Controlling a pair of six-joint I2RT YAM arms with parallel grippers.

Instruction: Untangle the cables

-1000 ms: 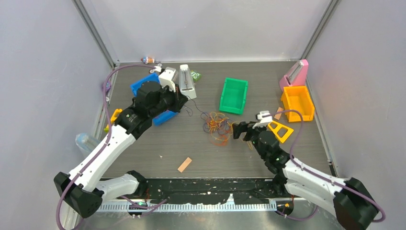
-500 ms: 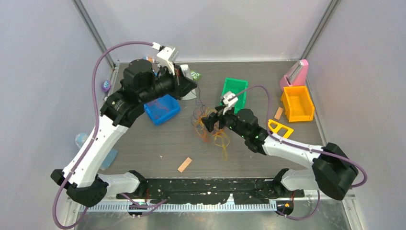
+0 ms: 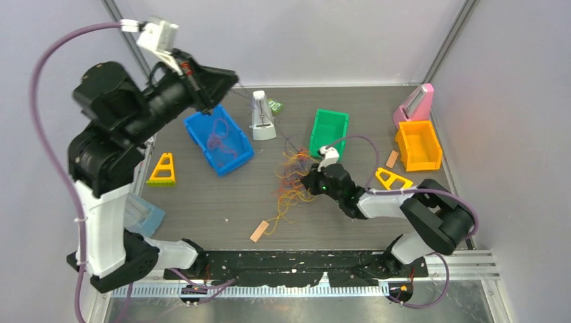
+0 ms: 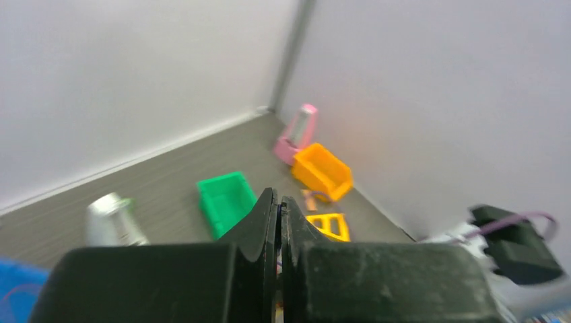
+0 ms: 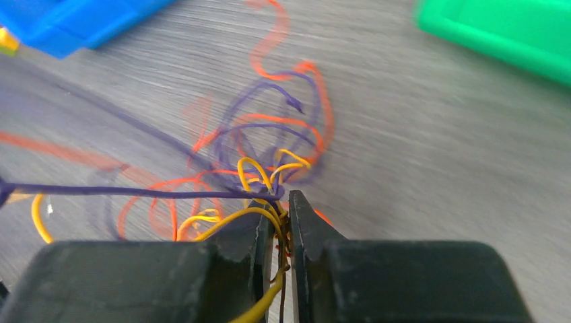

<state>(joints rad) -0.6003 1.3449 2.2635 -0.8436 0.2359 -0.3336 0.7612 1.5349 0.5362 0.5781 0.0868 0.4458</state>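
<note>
The left gripper (image 3: 229, 76) has climbed higher toward the far left, above the blue bin (image 3: 232, 151). Its fingers are pressed together on a dark strand that runs taut down to the cables (image 3: 294, 176) in the middle of the table. The right gripper (image 5: 283, 214), wide apart a moment ago, is now clamped on yellow and dark strands at the tangle's right side (just near of the green bin (image 3: 328, 134)). Loose yellow ends trail nearer, toward the tan stick (image 3: 259, 231).

On the dark wood-grain tabletop (image 3: 202, 202) stand a blue plastic bin (image 3: 236, 163), a grey metronome-shaped object (image 3: 261, 118), a green plastic bin (image 3: 329, 133), an orange plastic bin (image 3: 417, 145) beside a pink wedge (image 3: 415, 104), two yellow triangular frames (image 3: 162, 180) (image 3: 384, 175) and a flat tan stick (image 3: 260, 231).
</note>
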